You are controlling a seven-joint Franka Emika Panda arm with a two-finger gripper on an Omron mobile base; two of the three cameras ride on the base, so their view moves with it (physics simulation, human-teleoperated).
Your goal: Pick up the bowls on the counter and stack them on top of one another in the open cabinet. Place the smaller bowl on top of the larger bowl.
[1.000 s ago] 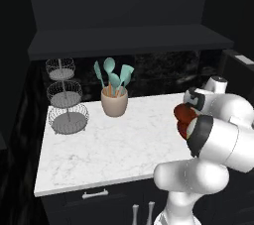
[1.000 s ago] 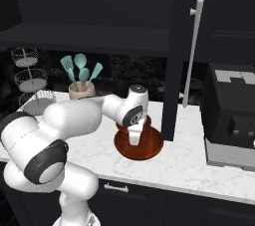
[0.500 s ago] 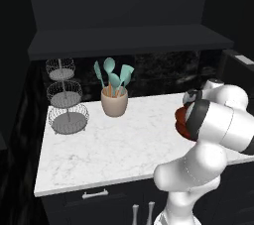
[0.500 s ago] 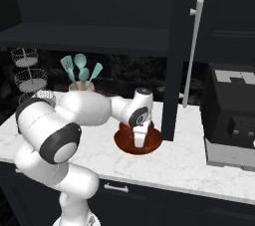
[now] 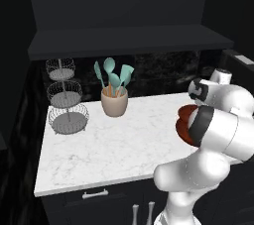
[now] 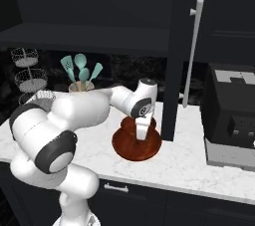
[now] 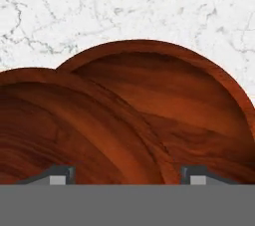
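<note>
End effector [image 7: 124, 175] spread, empty, low over overlapping bowls [image 7: 149, 115] — closing could catch both rims, dragging one across the tabletop [image 5: 129, 144].

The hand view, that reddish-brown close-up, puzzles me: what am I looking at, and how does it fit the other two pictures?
It comes from a camera on the white robot arm, looking down along its tool, whose two dark tips stand apart at the bottom. Below lie two wooden bowls, the nearer bowl overlapping the farther bowl, on the marble counter. The other two pictures come from cameras behind the arm, on its left and right. They show the same counter with a cup of teal utensils, a wire rack and a dark shelf above. Nothing is held yet.
</note>
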